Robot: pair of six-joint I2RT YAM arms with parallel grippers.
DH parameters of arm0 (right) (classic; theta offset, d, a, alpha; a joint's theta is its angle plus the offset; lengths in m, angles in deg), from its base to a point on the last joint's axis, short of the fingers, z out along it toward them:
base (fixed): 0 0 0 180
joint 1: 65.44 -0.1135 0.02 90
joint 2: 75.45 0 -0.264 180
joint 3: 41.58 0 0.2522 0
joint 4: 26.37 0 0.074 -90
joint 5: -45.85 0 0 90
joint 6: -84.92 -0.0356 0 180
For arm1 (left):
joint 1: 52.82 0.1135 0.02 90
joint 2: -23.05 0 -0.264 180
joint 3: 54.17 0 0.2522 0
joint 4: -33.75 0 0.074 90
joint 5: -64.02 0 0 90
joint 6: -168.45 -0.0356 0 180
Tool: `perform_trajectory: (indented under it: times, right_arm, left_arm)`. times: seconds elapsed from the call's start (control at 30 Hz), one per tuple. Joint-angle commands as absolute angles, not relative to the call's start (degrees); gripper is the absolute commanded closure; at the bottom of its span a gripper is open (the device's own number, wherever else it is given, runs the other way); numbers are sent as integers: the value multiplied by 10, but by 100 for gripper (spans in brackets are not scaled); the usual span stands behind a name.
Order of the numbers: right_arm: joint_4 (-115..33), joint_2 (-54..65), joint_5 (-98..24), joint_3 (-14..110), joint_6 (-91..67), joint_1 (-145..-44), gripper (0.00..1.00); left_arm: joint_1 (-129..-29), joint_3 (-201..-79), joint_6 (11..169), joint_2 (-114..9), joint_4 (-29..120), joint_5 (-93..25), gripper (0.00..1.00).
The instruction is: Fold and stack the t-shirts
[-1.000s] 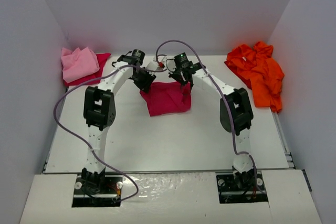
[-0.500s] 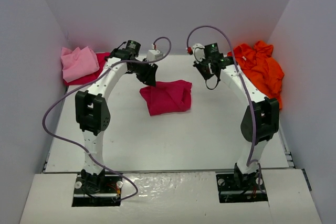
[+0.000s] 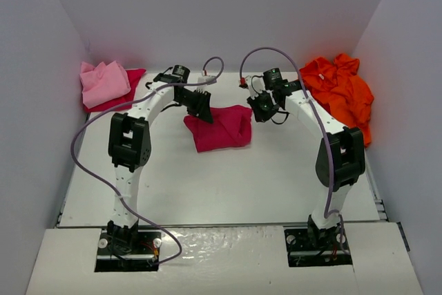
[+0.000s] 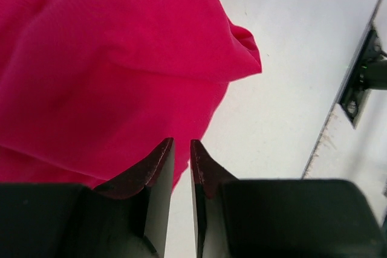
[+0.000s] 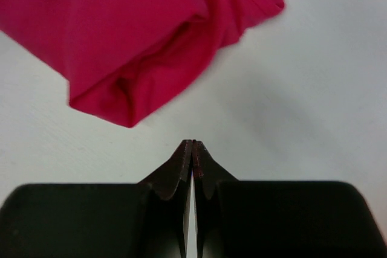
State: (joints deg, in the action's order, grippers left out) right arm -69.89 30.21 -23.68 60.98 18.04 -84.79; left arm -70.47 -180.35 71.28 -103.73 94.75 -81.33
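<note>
Centrally on the white table [image 3: 207, 177], a crimson-magenta t-shirt [image 3: 219, 129] lies in a rumpled, roughly square heap between the two arms. The left gripper [image 3: 204, 114] hangs over the shirt's far left corner. Its wrist camera shows the jaws parted by only a narrow slit with nothing between them, and the cloth spreads out ahead of the tips and to their left. The right gripper [image 3: 259, 110] sits just beside the shirt's right edge with its fingers pressed together and empty. In its wrist view, a folded lip of the cloth lies a little beyond the tips on bare table, not touching them. A light pink t-shirt [image 3: 103, 82] is bunched in the far left corner on a red cloth [image 3: 137, 79]. A bright orange t-shirt [image 3: 342, 94] is heaped in the far right corner.
</note>
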Motion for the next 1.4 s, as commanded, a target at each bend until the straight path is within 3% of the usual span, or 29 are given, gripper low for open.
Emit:
perform_trajectory:
  times: [0.0, 0.47, 0.73, 1.03, 1.37]
  right_arm:
    - [-709, 281, -89, 643, 193, -862, 100]
    - [-719, 405, -61, 694, 222, -949, 100]
    - [-711, 492, -124, 734, 227, -918, 100]
    - [-687, 469, -189, 775, 229, -839, 100]
    - [-660, 495, -196, 801, 232, -848, 100]
  left_arm:
    - [-707, -1806, 751, -1024, 904, -874, 87]
    - [-703, -1788, 741, -1076, 912, -871, 92]
    - [-694, -1762, 728, -1109, 912, -857, 100]
    - [-695, -1725, 706, -1125, 910, -839, 100]
    - [-696, -1732, 682, -1120, 923, -835, 100]
